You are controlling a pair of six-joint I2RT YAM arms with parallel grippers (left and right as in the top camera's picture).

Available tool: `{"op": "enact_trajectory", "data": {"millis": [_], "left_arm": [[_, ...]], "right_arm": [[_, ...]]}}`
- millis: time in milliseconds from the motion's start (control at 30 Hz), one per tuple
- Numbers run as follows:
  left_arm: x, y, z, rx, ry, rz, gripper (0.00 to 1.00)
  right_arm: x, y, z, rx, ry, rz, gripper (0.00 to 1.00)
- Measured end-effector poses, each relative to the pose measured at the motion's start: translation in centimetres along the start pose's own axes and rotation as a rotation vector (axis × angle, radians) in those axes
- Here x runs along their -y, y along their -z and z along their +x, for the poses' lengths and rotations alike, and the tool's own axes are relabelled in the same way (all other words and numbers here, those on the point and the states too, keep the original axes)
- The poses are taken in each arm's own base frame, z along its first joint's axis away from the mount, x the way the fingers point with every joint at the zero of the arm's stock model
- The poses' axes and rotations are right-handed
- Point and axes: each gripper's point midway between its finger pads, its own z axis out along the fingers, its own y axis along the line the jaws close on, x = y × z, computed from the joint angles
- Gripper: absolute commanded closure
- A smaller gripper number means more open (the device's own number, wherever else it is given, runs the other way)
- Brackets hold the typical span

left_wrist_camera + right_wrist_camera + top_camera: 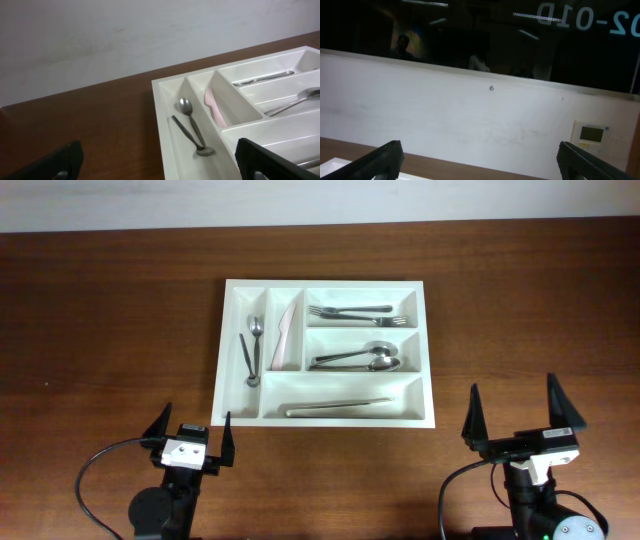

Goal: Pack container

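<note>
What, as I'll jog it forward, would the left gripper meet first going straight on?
Likely the white wall at the back, passing above the near left corner of the large white rectangular plastic cutlery tray, in line with the inner finger of the left gripper.

It looked like a lab or office room, not a home. A plain white wall [470, 120] ran beneath a dark glass pane [470, 30] bearing mirrored room lettering [587, 17]. A wall control panel [592, 134] hung at the right, and cabled robot arms [172, 480] stood at a brown wooden surface [100, 330].
</note>
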Motion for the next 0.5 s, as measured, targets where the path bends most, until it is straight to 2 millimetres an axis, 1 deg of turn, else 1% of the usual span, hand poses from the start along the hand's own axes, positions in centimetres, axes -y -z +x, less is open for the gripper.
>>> {"op": "enact_trajectory", "data": {"millis": [133,500], "left_arm": [[0.0,0.0,0.0,0.0,0.0,0.0,0.01],[0.0,0.0,0.0,0.0,0.0,0.0,0.01]], "right_arm": [[-0.3,0.3,2.3,-0.019,-0.003,-0.004,0.01],[-0.9,0.5,7.2,-0.098,-0.013,-0.013,0.01]]}}
